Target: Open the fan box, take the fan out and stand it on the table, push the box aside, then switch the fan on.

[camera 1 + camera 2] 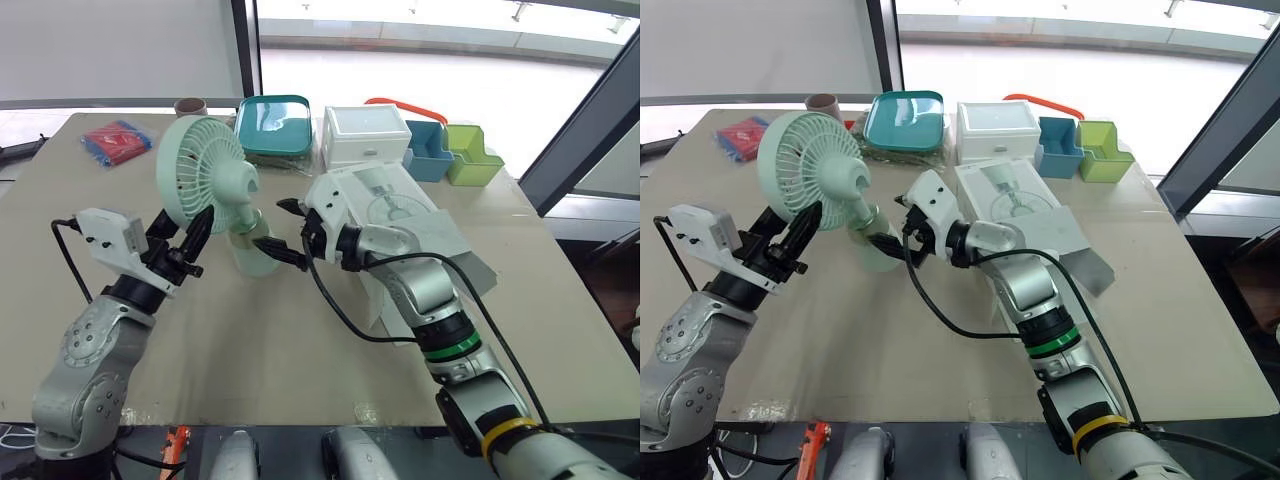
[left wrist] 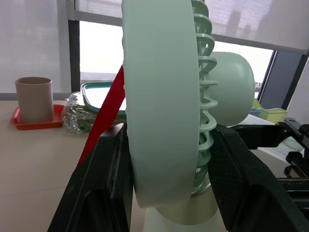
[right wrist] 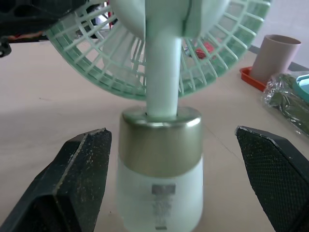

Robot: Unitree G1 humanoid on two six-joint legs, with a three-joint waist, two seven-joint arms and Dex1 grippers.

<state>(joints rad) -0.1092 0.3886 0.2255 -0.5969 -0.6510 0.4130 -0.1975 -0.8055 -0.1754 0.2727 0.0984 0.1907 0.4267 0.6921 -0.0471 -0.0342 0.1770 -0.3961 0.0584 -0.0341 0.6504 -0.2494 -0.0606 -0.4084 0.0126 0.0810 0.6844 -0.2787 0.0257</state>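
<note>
Left gripper (image 1: 196, 243) pinches the ribbed mint fan (image 1: 200, 170); right gripper (image 1: 270, 225) spread around its cylindrical base (image 3: 159, 150).

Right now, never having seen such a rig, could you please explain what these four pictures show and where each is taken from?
This is a two-armed humanoid robot. Two pictures come from its head camera, looking down at a table; two look out from the wrists. The left gripper clamps the head of a green fan standing upright. The right gripper is open, fingers either side of the fan's base, not touching. The opened fan box lies behind the right arm. A teal tray and red packet sit farther back.
</note>
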